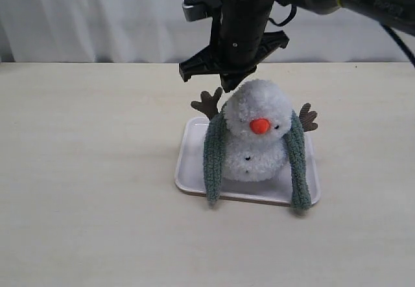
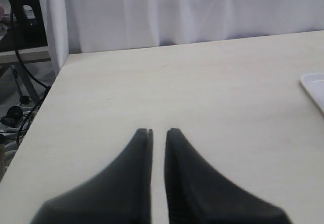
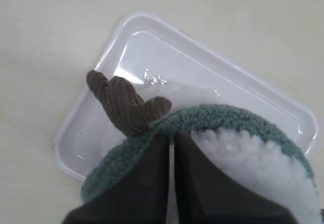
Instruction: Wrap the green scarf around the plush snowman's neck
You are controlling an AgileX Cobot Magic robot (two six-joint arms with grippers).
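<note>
The plush snowman (image 1: 258, 146) sits upright on a pale tray (image 1: 188, 165). The green scarf (image 1: 214, 157) runs behind its neck, and both ends hang down the front on either side of the body. My right gripper (image 1: 232, 80) hovers just behind the head. In the right wrist view its jaws (image 3: 171, 134) are closed to a thin slit, with the tips in the air above the scarf (image 3: 228, 115) where it curves round the white fluff (image 3: 253, 158), beside a brown twig arm (image 3: 121, 102). My left gripper (image 2: 159, 131) is shut and empty over bare table, out of the exterior view.
The tray's rim (image 3: 202, 57) lies under the right gripper, and its corner (image 2: 314, 85) shows at the edge of the left wrist view. The light wooden table (image 1: 91, 170) ends at a white curtain (image 1: 97, 15) behind. The table's left edge (image 2: 45, 107) drops off near cables.
</note>
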